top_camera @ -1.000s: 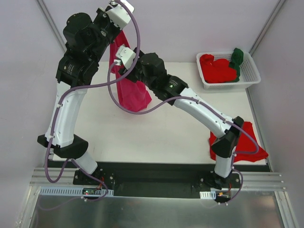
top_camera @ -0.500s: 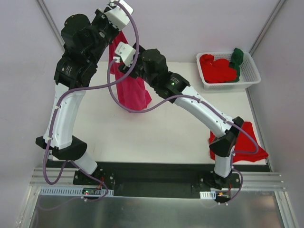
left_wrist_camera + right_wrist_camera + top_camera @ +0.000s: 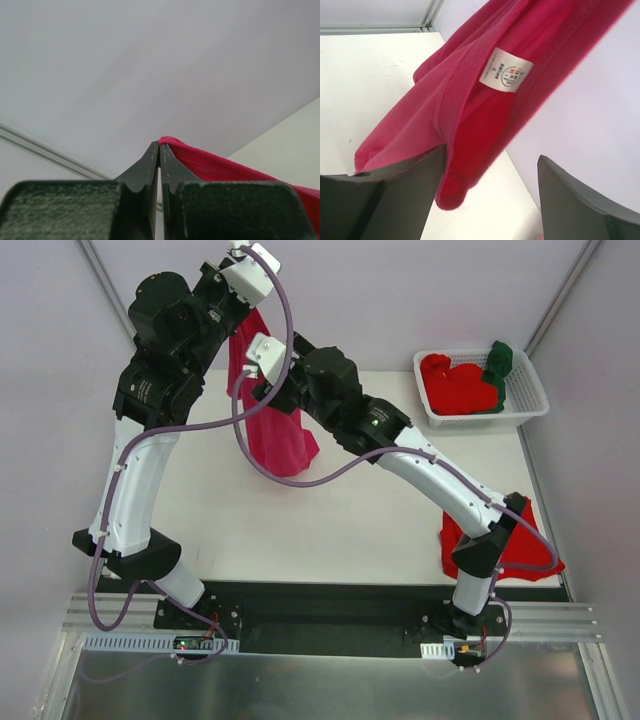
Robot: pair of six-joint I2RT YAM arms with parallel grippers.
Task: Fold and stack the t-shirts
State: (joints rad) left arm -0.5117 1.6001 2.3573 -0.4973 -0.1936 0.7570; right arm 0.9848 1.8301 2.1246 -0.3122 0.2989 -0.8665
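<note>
Top view: a magenta-pink t-shirt is hung high at the far left of the white surface by the raised left arm. Its lowest fold seems to touch the surface. The right arm is stretched across from the near right, its wrist close beside the hanging cloth. The lift is judged to let the shirt drop free, so that a second edge can be found before it is spread for folding. One red t-shirt is laid flat at the near right corner, probably as the base of the stack. At the far right, a white slotted basket holds more red t-shirts and a dark green t-shirt. Plain pale walls enclose the surface on three sides.

Left wrist view: the left tool is seen fully closed, and a hem of the magenta cloth is pinched at its tips against the pale wall.

Right wrist view: the right tool is seen spread wide, with nothing gripped. The ribbed collar and a white label hang just above it, and cloth is draped across its left finger.
</note>
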